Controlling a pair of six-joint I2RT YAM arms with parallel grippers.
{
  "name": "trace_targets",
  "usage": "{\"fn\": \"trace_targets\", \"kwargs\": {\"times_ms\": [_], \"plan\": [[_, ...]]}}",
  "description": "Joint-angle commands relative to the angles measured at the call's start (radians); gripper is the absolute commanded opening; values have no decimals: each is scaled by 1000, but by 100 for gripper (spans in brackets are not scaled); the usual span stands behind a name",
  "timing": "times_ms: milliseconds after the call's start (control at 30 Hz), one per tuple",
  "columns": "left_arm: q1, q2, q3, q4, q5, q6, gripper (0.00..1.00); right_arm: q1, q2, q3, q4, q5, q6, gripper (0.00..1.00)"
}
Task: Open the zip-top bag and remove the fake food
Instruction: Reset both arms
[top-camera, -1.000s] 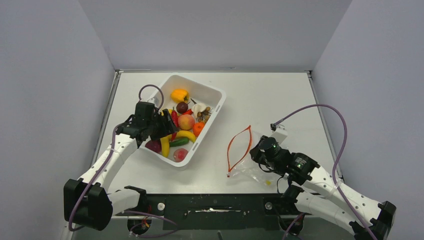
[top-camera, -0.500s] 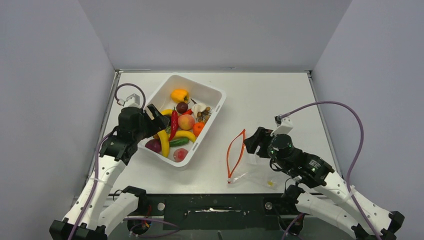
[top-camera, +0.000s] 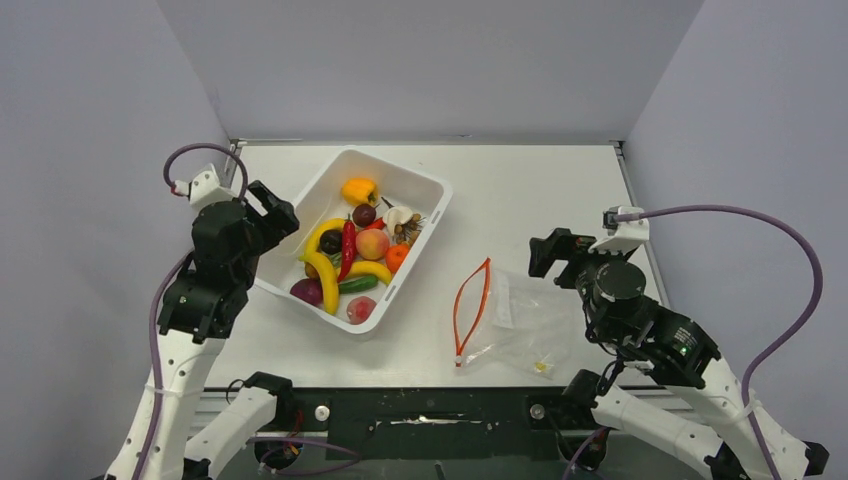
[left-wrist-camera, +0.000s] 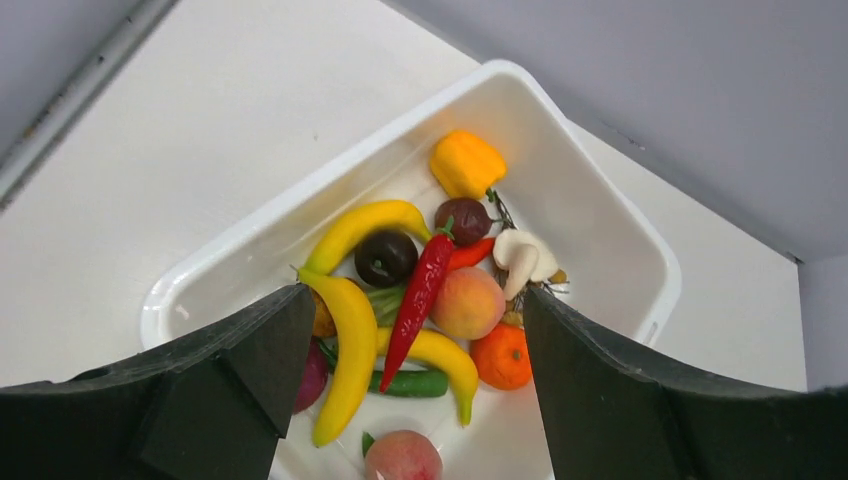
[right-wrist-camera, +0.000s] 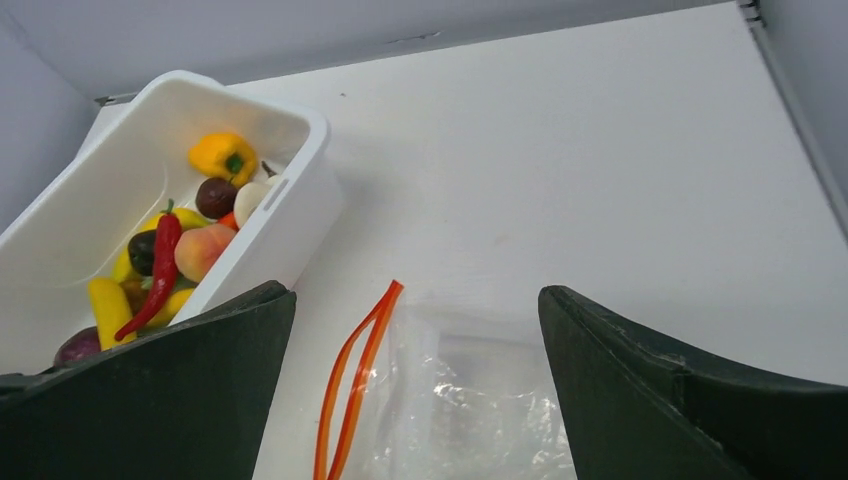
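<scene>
The zip-top bag (top-camera: 515, 320) lies flat on the table, its red-orange zip strip (top-camera: 470, 308) parted in a narrow loop facing the tub. It looks empty apart from a small yellow bit (top-camera: 540, 367) at its near corner. The fake food (top-camera: 355, 255) is piled in the white tub (top-camera: 425, 185): bananas, a red chili, a peach, plums and an orange. My left gripper (top-camera: 275, 210) hangs open above the tub's left rim, holding nothing. My right gripper (top-camera: 560, 255) hovers open above the bag's far right side. In the right wrist view the bag (right-wrist-camera: 470, 400) lies below the open gripper (right-wrist-camera: 415, 295).
The tub (left-wrist-camera: 600, 200) stands diagonally at the table's left centre, with bare white table (top-camera: 540, 190) behind and to the right of it. A raised rim (top-camera: 632, 200) bounds the table on the right, and grey walls close in on three sides.
My right gripper has opened, let go of the bag, and drawn up and back to the right; the bag has settled flat. My left arm has lifted and pulled back left from the tub.
</scene>
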Motion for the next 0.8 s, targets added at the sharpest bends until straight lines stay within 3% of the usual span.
{"fn": "trace_targets", "kwargs": {"times_ms": [0, 200, 300, 467, 533, 767], "plan": [[5, -52, 62, -11, -129, 99, 76, -7, 58, 64, -24, 146, -129, 98], [4, -93, 57, 6, -140, 147, 77, -69, 88, 25, -34, 147, -113, 98], [4, -100, 49, 13, -132, 147, 77, -236, 115, -15, 25, -75, -170, 98], [5, -103, 55, 2, -124, 144, 77, -680, 273, 25, 18, -563, -241, 98], [5, -114, 62, -9, -131, 143, 77, -768, 258, 38, 50, -654, -259, 98], [5, -144, 77, -25, -156, 147, 77, -782, 83, 123, 146, -702, -299, 98]]}}
